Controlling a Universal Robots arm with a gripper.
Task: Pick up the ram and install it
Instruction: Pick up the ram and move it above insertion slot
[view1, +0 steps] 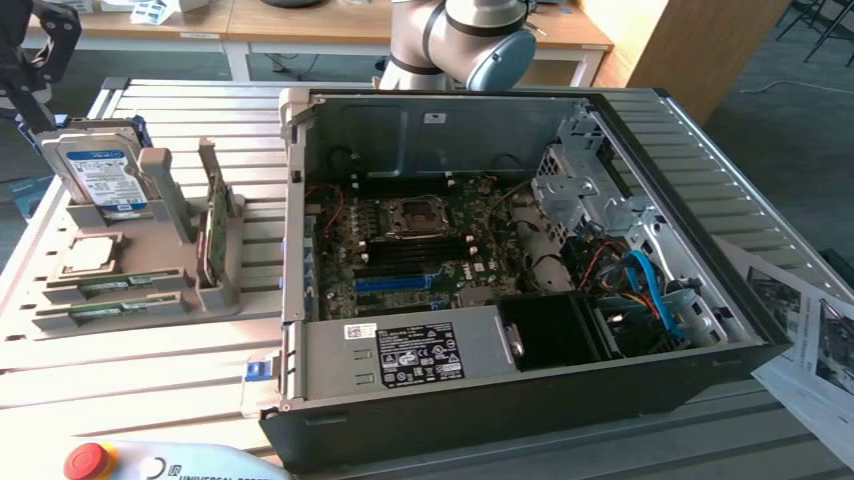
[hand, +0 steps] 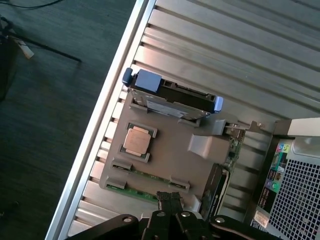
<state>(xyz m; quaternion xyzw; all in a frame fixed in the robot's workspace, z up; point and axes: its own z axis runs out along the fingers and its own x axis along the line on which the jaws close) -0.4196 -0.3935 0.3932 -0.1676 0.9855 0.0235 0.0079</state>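
My gripper is pinched fully closed with nothing in it, hovering over the ram side of the grey holder on the slatted table. The ram stands on edge in a holder slot, with a second stick alongside, both next to the CPU. My fingertips are well above the sticks; they're not touching. The hard drive stands upright in the holder. The open PC case sits to the exterior view's right.

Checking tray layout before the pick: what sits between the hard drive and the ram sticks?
The CPU chip, seated in the grey tray, lies between the hard drive and the ram sticks; exterior and wrist views both show it.
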